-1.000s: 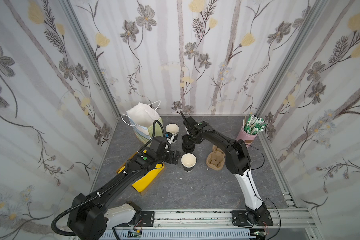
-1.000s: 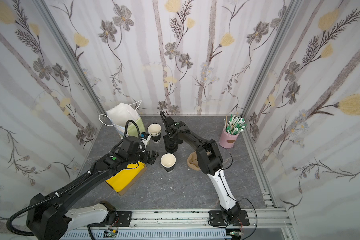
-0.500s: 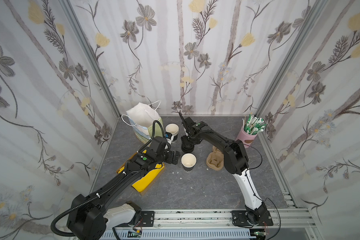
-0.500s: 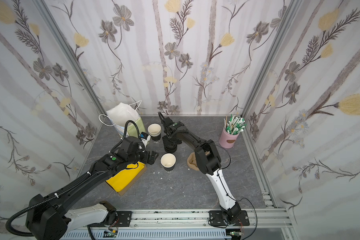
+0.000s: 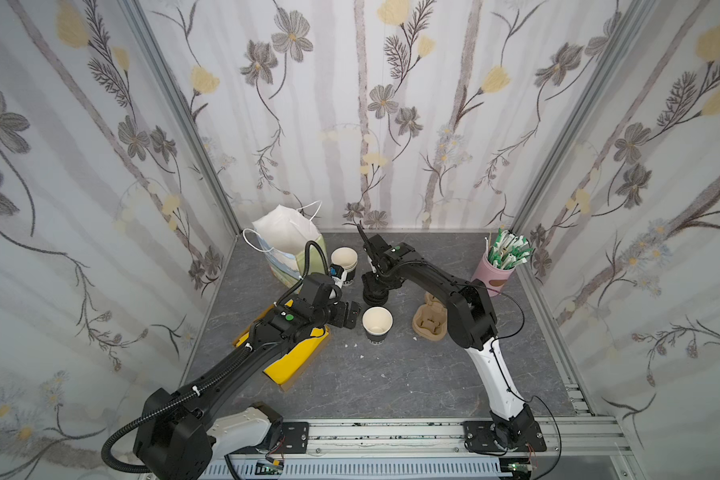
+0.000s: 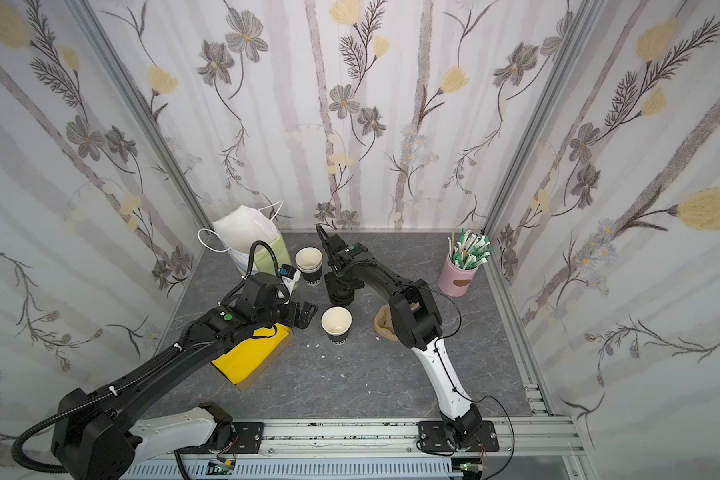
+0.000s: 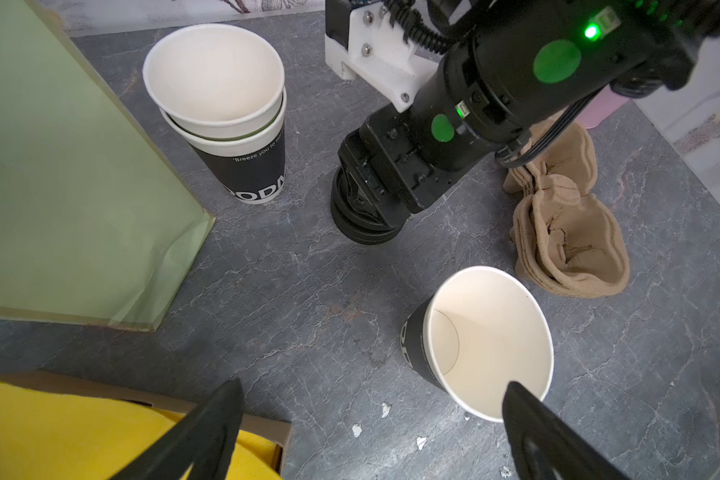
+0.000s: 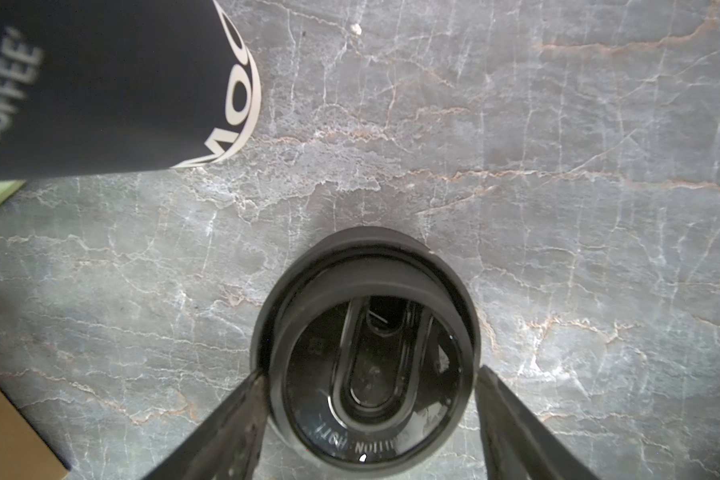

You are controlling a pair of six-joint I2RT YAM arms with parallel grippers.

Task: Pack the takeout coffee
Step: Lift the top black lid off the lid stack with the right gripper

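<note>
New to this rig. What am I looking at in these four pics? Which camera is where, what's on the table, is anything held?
Two robot arms with two-finger grippers are mounted on a rail at the front edge of a grey table. Both top views come from one overhead camera pair, so they look almost the same. The other two pictures come from a camera on each arm's wrist, looking out past the fingers.

On the table are a paper bag, a stack of cups, a lone black paper cup, a stack of black lids, a pulp cup carrier, a pink holder of sticks, and yellow cloth in a cardboard box.

The left gripper is open and empty beside the lone cup. The right gripper straddles the top lid, but I cannot tell whether it is squeezing it.
</note>
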